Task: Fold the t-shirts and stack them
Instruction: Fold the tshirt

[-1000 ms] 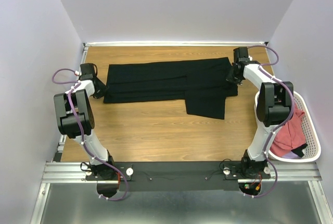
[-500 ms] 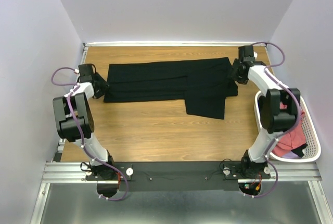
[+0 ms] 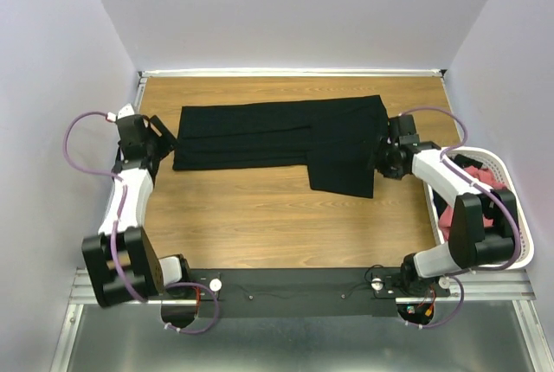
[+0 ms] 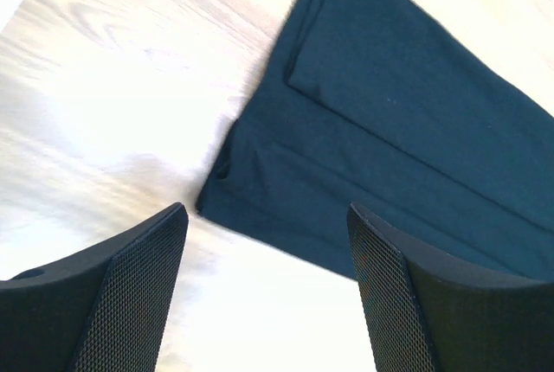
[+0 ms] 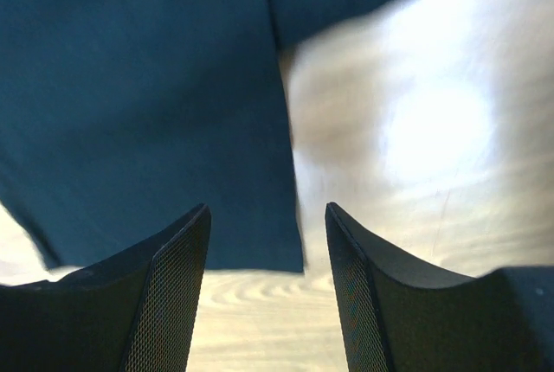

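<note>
**Top view.** The black t-shirt [image 3: 286,134] lies flat on the far half of the table [image 3: 251,216] as a long band. One panel on its right side reaches nearer to you. The left gripper [image 3: 161,138] sits just beside the band's left end. The right gripper [image 3: 386,157] sits at its right edge. With one arm at each end, the rig appears set up for the next fold. The salmon-red t-shirts [image 3: 485,177] wait in the white mesh basket [image 3: 524,255], not yet folded.

**Left wrist view.** The jaws stand wide with nothing between them. The shirt's left corner lies just ahead, apart from the fingers [image 4: 138,285]. Layered edges show that the cloth is already doubled.

**Right wrist view.** The jaws are parted and hold nothing. The shirt's side edge runs beneath the gap. This view is blurred, so you cannot confirm whether a fingertip [image 5: 173,277] touches the cloth.
</note>
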Available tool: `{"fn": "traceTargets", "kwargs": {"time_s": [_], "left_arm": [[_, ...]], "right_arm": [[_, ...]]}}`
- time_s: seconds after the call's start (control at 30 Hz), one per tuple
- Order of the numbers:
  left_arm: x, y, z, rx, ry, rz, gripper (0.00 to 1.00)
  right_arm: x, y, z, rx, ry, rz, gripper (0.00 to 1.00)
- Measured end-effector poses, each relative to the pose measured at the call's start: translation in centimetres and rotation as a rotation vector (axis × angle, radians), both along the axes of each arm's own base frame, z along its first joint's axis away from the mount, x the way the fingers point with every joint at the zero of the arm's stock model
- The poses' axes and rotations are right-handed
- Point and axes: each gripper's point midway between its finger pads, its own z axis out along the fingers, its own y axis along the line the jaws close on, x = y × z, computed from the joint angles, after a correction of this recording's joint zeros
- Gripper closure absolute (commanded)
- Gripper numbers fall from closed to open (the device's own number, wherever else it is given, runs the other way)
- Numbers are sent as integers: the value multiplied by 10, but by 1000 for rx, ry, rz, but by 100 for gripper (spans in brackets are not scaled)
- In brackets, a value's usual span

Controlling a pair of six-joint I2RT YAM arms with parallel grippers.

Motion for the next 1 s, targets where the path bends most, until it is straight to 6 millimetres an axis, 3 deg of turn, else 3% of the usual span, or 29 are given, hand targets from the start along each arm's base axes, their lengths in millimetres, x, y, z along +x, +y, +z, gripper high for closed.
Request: {"fn": "traceTargets", "kwargs": {"time_s": [0.17, 0.33, 0.57, 0.7, 0.87, 0.93, 1.0], "left_arm": [[-23, -11, 27, 114, -87, -28, 16], [-33, -27, 69, 223, -200, -52, 16], [-37, -38, 77, 291, -215, -59, 16], [-38, -39, 76, 305, -208, -59, 16], [-38, -39, 76, 308, -207, -58, 17], [-37, -39, 75, 308, -204, -59, 17], [-37, -39, 73, 308, -198, -60, 17]], "right_arm": [[-34, 11, -25, 9, 76, 27, 38], [-50, 19, -38, 9, 115, 42, 38], [-61, 27, -48, -20, 140, 52, 43], [-62, 29, -52, -41, 147, 48, 55], [-61, 28, -53, -57, 146, 33, 91], [-57, 31, -52, -52, 141, 28, 99], [-53, 32, -51, -52, 140, 28, 100]]}}
